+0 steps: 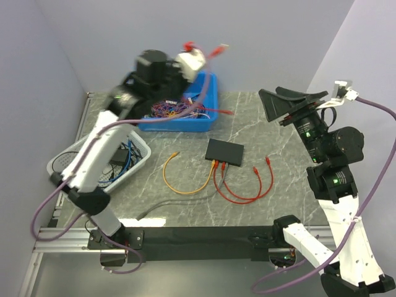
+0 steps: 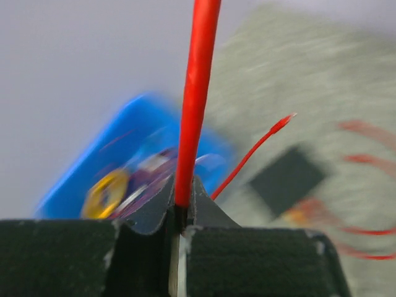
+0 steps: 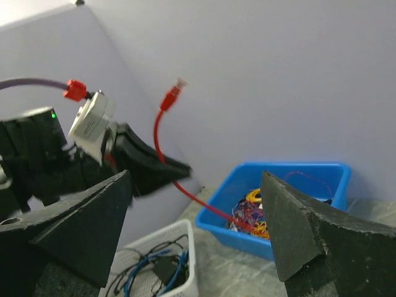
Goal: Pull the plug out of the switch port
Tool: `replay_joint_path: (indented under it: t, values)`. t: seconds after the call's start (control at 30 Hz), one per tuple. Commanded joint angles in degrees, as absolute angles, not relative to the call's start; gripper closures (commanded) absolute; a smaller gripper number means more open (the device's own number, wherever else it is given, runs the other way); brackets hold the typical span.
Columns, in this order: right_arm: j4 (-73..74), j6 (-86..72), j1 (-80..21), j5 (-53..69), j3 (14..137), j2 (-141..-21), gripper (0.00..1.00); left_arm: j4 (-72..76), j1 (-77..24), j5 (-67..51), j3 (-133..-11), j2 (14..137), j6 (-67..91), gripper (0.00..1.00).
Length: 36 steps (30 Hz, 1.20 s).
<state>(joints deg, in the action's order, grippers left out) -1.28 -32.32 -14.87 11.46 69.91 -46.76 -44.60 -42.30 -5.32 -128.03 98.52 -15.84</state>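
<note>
Here the left gripper (image 2: 181, 209) hangs high above the bin (image 1: 201, 117), its jaws closed tight on a red cable (image 2: 197, 93). The cable rises out of the grip and ends in a free plug (image 3: 175, 91); its lower run trails down to the bin. The left arm is blurred in the top view. The switch (image 1: 224, 151) lies flat on the table (image 1: 291, 142) near its middle, just in front of the bin. 1 yellow cable (image 1: 179, 185) and red leads (image 1: 244, 195) meet the switch's near edge and loop across the table. The right gripper (image 1: 291, 102) is raised at the right, well apart from the switch, jaws spread wide and holding nothing. A white basket (image 1: 139, 151) of cables sits at the left
</note>
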Motion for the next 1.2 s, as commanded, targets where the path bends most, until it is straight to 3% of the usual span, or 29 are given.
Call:
replay_joint_path:
  t: [0.0, 0.37, 0.53, 0.73, 0.83, 0.87, 0.9, 0.93, 1.17]
  values:
    - [-0.44, -30.32, -15.21, 17.05, 68.56, -46.76, 0.08, -47.46, -34.91, 11.74, -120.7, 89.59, -26.0, 1.0]
    - [-0.88, -31.55, -15.21, 16.0, 62.32, -48.16, 0.06, -67.58, -5.65, 9.24, -99.79, 75.86, -36.12, 0.99]
    - [-1.14, -32.17, -15.21, 15.74, 59.51, -48.08, 0.05, -63.29, 8.23, 5.36, -83.52, 73.74, -40.68, 1.0]
    - [1.67, -32.69, -15.21, 15.82, 57.14, -49.39, 0.04, -56.87, 13.18, 8.09, -62.24, 76.55, -46.13, 0.97]
    - [2.89, -33.66, -15.12, 16.08, 55.2, -50.88, 0.04, -55.56, 13.18, 7.12, -59.5, 79.01, -45.54, 0.67]
    - [3.34, -33.84, -15.2, 16.43, 54.85, -51.41, 0.04, -54.76, 13.18, 8.25, -59.41, 79.19, -45.09, 0.43]
    - [3.51, -34.1, -15.21, 16.87, 54.23, -52.2, 0.04, -54.15, 13.18, 8.61, -59.68, 79.02, -45.0, 0.05]
    - [4.04, -34.19, -15.21, 17.22, 53.97, -52.55, 0.04, -53.53, 13.18, 8.96, -60.11, 78.67, -44.91, 0.01]
    - [7.55, -34.8, -16.26, 14.6, 48.0, -52.91, 0.03, -60.01, 13.09, 3.01, -74.94, 78.84, -43.5, 0.01]
